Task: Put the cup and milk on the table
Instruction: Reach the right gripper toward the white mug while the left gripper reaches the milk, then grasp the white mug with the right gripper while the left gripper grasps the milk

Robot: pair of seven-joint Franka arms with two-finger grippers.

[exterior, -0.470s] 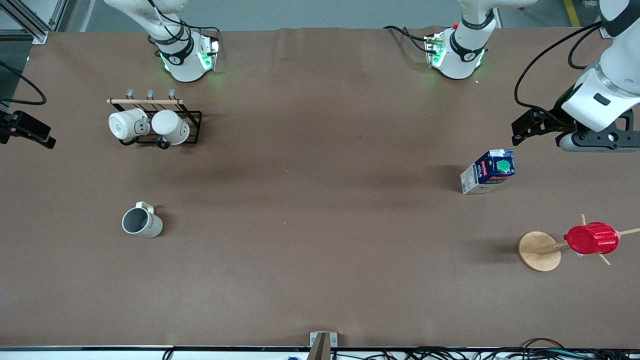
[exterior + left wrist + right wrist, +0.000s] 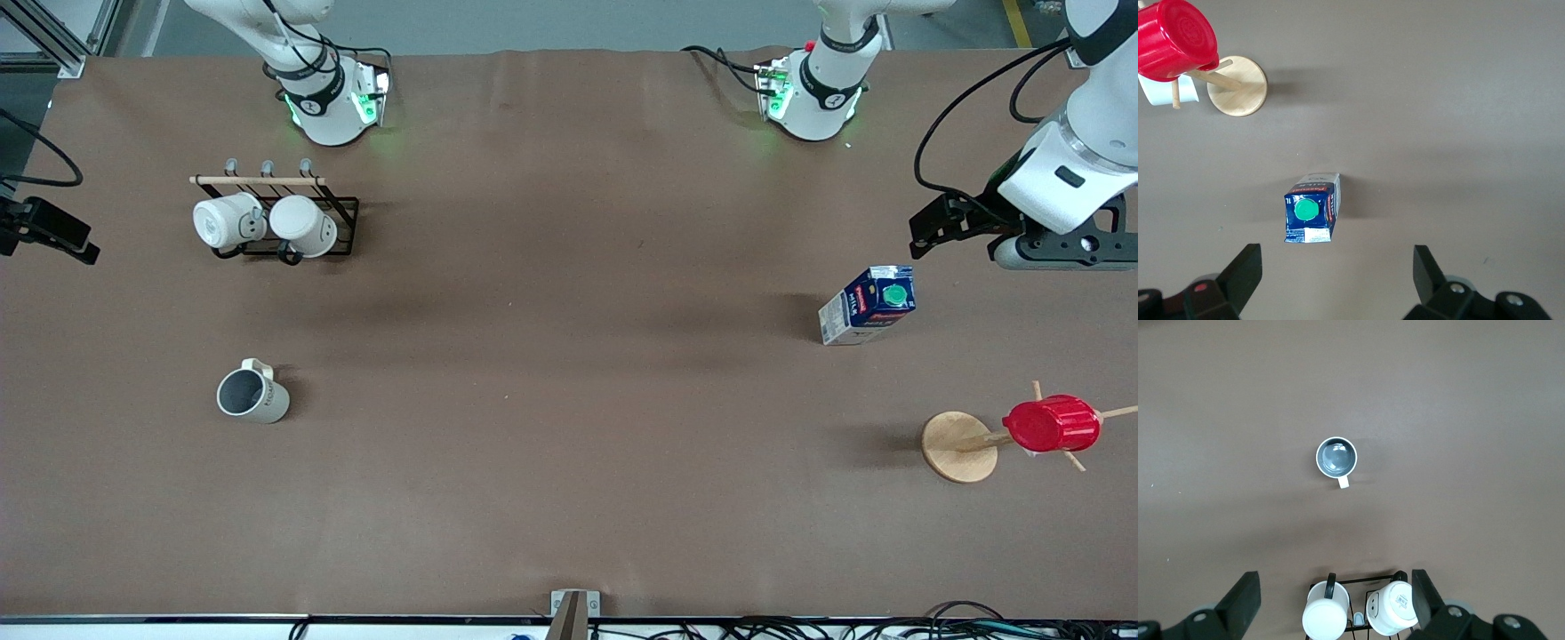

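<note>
The milk (image 2: 869, 305), a dark-blue and white carton with a green cap, stands upright on the brown table (image 2: 569, 498) toward the left arm's end. My left gripper (image 2: 1058, 252) hangs high over the table beside the milk. In the left wrist view the gripper (image 2: 1337, 267) is open and empty, with the milk (image 2: 1310, 213) far below it. The cup (image 2: 252, 394), cream-white with a grey inside, stands upright toward the right arm's end. My right gripper (image 2: 1335, 587) is open and empty, high above the cup (image 2: 1336, 457).
A black wire rack (image 2: 342, 227) with two white mugs (image 2: 229, 220) stands near the right arm's base; both mugs show in the right wrist view (image 2: 1325, 617). A wooden mug tree (image 2: 958, 446) carries a red ribbed cup (image 2: 1051, 424), nearer to the front camera than the milk.
My left gripper has not moved. The cup, the milk and the right arm have not moved.
</note>
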